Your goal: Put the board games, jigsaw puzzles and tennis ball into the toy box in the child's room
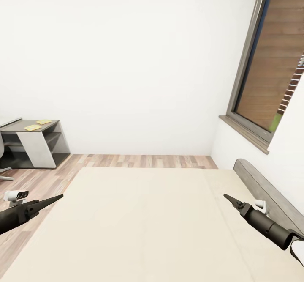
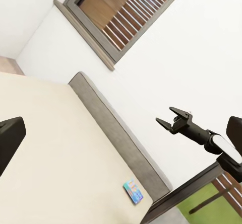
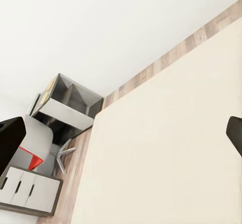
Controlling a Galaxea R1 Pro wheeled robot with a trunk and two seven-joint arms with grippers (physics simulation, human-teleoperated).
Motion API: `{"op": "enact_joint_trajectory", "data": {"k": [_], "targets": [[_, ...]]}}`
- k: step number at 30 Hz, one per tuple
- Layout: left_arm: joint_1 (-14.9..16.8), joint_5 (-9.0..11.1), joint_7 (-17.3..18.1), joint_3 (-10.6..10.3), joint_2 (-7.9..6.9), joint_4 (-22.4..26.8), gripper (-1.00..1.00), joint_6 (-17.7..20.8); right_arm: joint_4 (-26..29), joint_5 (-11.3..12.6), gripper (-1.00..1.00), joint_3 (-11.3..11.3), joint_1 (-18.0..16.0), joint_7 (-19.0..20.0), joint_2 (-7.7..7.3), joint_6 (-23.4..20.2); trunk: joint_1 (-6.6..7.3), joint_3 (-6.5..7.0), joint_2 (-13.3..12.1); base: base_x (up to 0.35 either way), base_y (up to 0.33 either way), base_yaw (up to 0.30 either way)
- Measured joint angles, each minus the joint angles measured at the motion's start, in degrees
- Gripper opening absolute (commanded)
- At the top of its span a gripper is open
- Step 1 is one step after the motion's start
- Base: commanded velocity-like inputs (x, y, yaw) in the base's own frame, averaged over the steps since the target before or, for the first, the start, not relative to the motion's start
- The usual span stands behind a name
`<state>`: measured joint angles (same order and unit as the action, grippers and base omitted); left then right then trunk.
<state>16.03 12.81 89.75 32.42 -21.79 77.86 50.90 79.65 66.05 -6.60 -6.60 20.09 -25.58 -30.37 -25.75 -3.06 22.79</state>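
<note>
Both grippers — left gripper (image 1: 59, 197) and right gripper (image 2: 170, 117) — hold nothing; the right's fingers are spread, the left's I cannot tell. A blue board game (image 2: 133, 191) lies on the bed (image 1: 139, 214) beside its headboard (image 1: 270, 193) — best approach squarely.

The bed (image 1: 139, 223) has a smooth, matt cream mattress with a cloth look, and its headboard (image 1: 270, 193) is matt grey. The floor (image 1: 139, 160) looks like wood planks with visible grain, and the table (image 1: 36, 140) is matt grey board.
</note>
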Motion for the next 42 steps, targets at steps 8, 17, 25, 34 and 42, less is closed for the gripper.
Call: {"op": "enact_joint_trajectory", "data": {"k": [8,17,25,34,42], "targets": [[0.00,0.00,0.00,0.00,0.00,0.00,1.00,0.02,0.05,0.00,1.00,0.00,-0.01,0.02,-0.02,0.00,0.00,0.00,0.00,0.000,-0.013,0.000],[0.00,0.00,0.00,0.00,0.00,0.00,1.00,0.00,0.06,0.00,1.00,0.00,0.00,0.02,-0.03,0.00,0.00,0.02,0.00,0.000,-0.001,-0.012],[0.00,0.00,0.00,0.00,0.00,0.01,1.00,0.00,0.06,0.00,1.00,0.00,0.00,0.01,-0.01,0.00,0.00,0.21,0.00,0.000,0.000,-0.058],[0.00,0.00,0.00,0.00,0.00,0.01,1.00,0.00,0.06,0.00,1.00,0.00,-0.02,0.00,-0.04,0.00,0.00,0.24,0.00,0.000,0.000,-0.006],[0.00,0.01,0.00,0.00,0.00,0.00,1.00,0.00,0.07,-0.01,1.00,0.00,0.01,0.00,-0.05,0.00,-0.01,0.24,0.00,-0.011,0.000,0.000]]}}
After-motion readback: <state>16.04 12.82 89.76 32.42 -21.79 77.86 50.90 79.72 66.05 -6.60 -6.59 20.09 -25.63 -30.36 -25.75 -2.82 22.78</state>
